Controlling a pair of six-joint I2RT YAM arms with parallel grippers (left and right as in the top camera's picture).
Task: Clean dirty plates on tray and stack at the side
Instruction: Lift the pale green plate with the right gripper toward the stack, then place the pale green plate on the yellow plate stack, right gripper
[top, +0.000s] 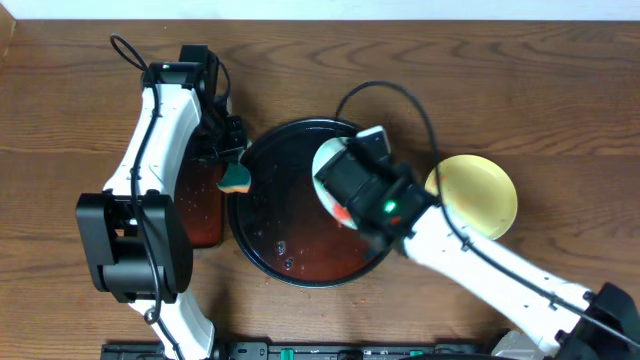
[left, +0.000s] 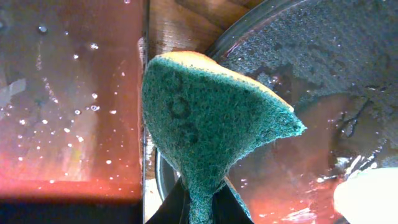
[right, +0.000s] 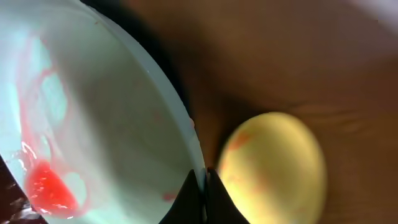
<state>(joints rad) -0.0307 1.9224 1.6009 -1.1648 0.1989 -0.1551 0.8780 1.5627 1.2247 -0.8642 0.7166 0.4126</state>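
The large round black tray (top: 275, 240) holds reddish wet residue; it also shows in the left wrist view (left: 323, 74). My right gripper (right: 203, 180) is shut on the rim of a pale mint-green plate (right: 93, 124) smeared with red sauce, held tilted over the tray's right half (top: 328, 160). A pale yellow plate (top: 480, 195) lies on the table right of the tray, blurred in the right wrist view (right: 273, 168). My left gripper (left: 199, 205) is shut on a teal sponge (left: 205, 118) at the tray's left rim (top: 236, 178). A third plate is out of view.
A smaller rectangular black tray (top: 200, 210) with reddish water lies left of the round tray, also in the left wrist view (left: 68, 93). The right arm (top: 480, 260) reaches in from the lower right across the table.
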